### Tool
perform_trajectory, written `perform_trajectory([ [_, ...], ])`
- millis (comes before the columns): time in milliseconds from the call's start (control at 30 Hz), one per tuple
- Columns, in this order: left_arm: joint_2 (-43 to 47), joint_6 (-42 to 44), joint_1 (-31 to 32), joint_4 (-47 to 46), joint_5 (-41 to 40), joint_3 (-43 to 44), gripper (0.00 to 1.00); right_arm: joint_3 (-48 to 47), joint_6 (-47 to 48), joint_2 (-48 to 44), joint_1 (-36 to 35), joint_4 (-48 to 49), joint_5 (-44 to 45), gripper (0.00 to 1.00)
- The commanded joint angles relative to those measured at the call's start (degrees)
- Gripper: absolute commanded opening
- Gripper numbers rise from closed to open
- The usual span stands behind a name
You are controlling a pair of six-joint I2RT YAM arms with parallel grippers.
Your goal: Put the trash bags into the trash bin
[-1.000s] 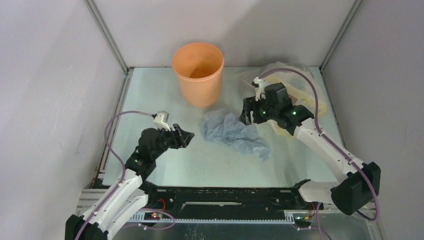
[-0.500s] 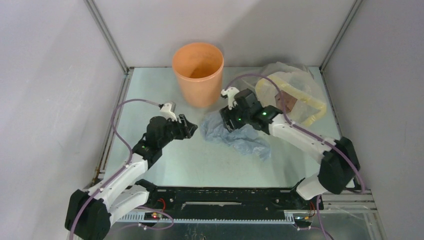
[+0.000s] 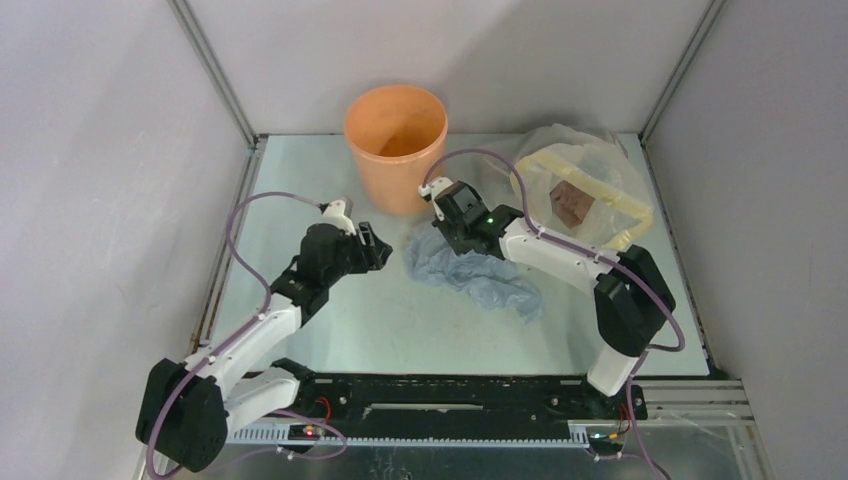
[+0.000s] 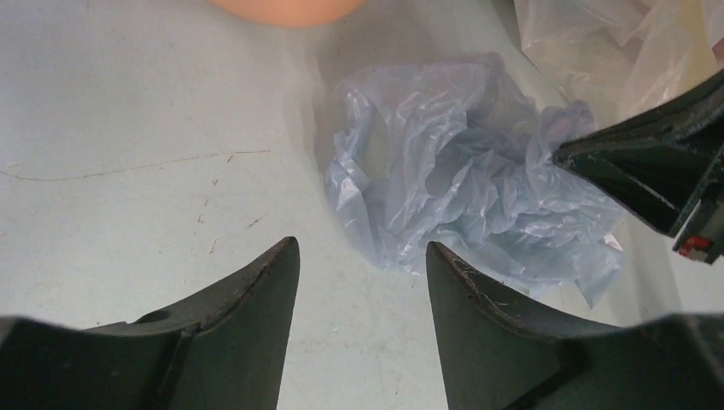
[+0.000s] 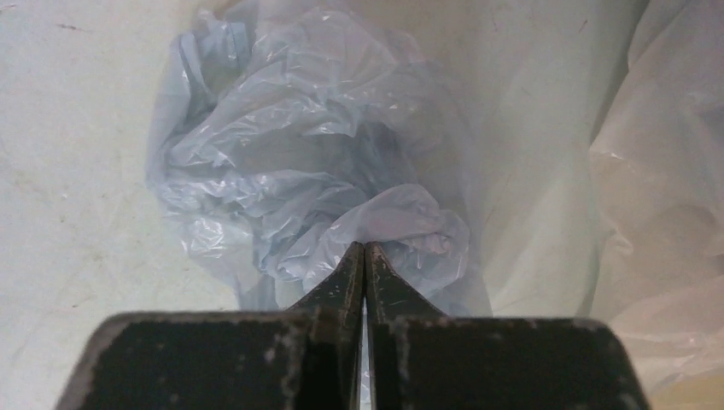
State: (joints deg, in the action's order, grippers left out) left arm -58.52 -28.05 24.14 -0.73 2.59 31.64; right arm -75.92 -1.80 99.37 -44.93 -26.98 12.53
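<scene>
The trash bag [image 3: 478,270] is a crumpled pale blue-grey film lying on the table just in front of the trash bin [image 3: 395,148], an upright orange bucket. My right gripper [image 3: 446,238] is down on the bag's back edge, shut on a bunched fold of it; in the right wrist view the closed tips [image 5: 365,246] pinch the film [image 5: 299,162]. My left gripper [image 3: 381,250] is open just left of the bag, nothing between its fingers [image 4: 360,248]. The bag [image 4: 461,179] lies a little ahead and to the right of them, with the bin's base [image 4: 290,7] further off.
A bulkier clear-and-yellow plastic bundle [image 3: 585,190] with a brown patch lies at the back right, close behind the right arm. It also shows as the bundle [image 5: 666,171] in the right wrist view. Grey walls enclose the table on three sides.
The right arm swung left from the bundle onto the bag and its jaws closed on a fold. The left gripper moved forward and right toward the bag, staying open.
</scene>
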Motion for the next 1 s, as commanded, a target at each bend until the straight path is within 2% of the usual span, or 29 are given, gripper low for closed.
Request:
perform_trajectory([
  [0,0.57,-0.58,-1.02,-1.16,0.26,1.55,0.64,-1.22,1.56,-4.16,-1.45,-0.49,0.51,0.00],
  [133,1.66,-1.09,-1.03,-3.01,2.73,0.49,0.74,2.46,1.46,-11.34,-1.35,1.52,-3.40,0.00],
  [200,1.92,-1.41,-1.23,-3.83,3.95,-0.15,0.76,3.80,1.25,-14.61,-1.33,1.67,-5.06,0.00],
  [333,1.71,-2.53,-1.77,-6.45,7.76,-1.72,0.74,6.10,0.41,-20.05,-1.22,1.76,-7.20,0.00],
  [567,-1.19,-5.25,-3.22,-11.47,13.80,-4.36,0.67,7.98,-0.21,-23.91,-1.23,1.10,-8.49,0.00],
  [767,-1.44,-8.94,-4.19,-18.88,18.83,-6.94,0.81,8.60,-0.20,-25.70,-1.35,0.64,-9.86,0.00],
  [833,-1.54,-9.08,-4.19,-18.71,18.67,-6.75,0.77,8.60,-0.05,-25.84,-1.48,0.41,-9.79,0.00],
  [900,-2.44,-8.69,-4.36,-17.14,18.04,-6.11,0.64,8.60,-0.13,-26.29,-1.59,0.27,-9.89,0.00],
  [967,-3.54,-8.44,-4.45,-16.64,18.01,-5.89,0.59,8.60,-0.09,-26.78,-1.65,0.25,-10.05,0.00],
])
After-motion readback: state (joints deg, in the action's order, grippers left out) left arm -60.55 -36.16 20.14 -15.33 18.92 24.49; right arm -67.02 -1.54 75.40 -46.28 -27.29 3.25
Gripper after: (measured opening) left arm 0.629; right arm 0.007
